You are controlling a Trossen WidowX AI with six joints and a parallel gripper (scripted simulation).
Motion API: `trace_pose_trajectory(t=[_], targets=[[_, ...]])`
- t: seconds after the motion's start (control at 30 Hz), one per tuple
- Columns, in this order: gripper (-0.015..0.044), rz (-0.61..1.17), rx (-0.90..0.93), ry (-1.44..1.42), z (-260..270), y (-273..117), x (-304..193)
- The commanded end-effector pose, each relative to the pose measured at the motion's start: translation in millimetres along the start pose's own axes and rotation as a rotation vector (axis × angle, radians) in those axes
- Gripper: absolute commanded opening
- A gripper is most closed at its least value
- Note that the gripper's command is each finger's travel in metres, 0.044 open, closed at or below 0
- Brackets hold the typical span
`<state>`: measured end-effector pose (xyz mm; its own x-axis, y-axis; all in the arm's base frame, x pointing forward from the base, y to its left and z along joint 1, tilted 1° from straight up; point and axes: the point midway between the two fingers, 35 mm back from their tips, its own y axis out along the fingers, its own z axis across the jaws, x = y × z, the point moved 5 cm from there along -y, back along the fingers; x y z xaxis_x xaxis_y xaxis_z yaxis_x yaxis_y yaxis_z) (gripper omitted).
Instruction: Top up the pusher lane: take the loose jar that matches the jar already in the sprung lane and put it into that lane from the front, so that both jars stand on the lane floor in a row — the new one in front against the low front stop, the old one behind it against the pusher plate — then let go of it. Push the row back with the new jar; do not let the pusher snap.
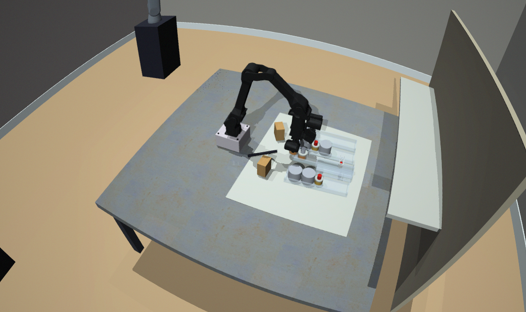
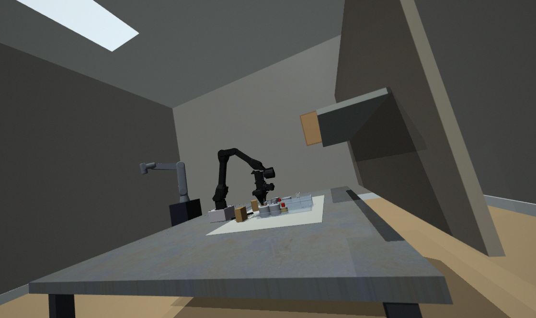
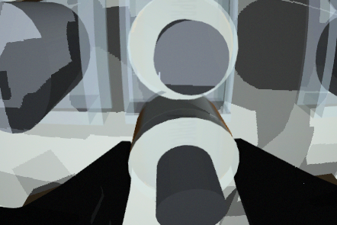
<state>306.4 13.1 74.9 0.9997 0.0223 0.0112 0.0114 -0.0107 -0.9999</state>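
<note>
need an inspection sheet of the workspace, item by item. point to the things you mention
surface: grey mottled tabletop (image 1: 171,162) (image 2: 238,253) with a pale mat (image 1: 287,205) (image 2: 301,224); no spill seen
job's things: held jar (image 3: 141,174), grey knob up, at the front of the clear middle lane (image 3: 118,118); lane jar (image 3: 142,44) just behind it
clutter: two tan blocks (image 1: 263,167) (image 2: 240,214) and a black bar (image 1: 262,153) on the near side of the lanes
grippers: end effector (image 3: 181,149) shut on the held jar
cables: nothing seen
surroundings: white shelf (image 1: 415,155) on a tall panel (image 1: 477,128) (image 2: 419,118); grey second arm (image 2: 181,177) on a dark pedestal (image 1: 150,50) (image 2: 178,213)
</note>
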Motion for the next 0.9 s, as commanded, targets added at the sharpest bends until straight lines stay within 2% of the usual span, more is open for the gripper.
trace_pose_trajectory(t=[0.0,0.87], targets=[[0.0000,-0.034,-0.001,-0.003,-0.1,-3.6,11.4],[0.0000,-0.035,-0.001,-0.003,-0.1,-6.0,22.7]])
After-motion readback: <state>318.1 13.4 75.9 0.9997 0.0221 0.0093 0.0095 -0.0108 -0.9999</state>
